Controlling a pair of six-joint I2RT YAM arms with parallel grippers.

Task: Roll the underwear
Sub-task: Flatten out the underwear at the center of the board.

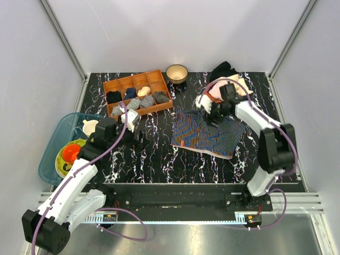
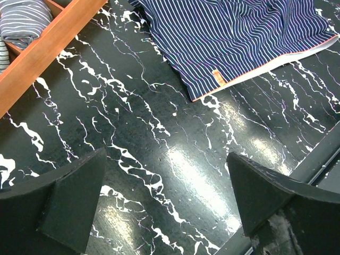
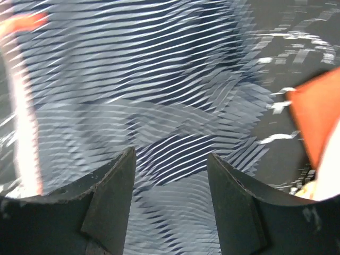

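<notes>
Underwear (image 1: pixel 206 135) lies flat on the tabletop (image 1: pixel 159 164), right claw (image 1: pixel 213 114) spread wide just over its far edge, likely heading for the near edge to start the roll, while the left claw (image 2: pixel 167 196) hovers spread off to its left.

Bright overhead glare; blurred right-wrist view.

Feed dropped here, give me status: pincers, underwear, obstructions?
Left pincer open, off the cloth. Right pincer open over far edge of underwear. Spread out, unrolled. Clothes pile close behind it.
</notes>
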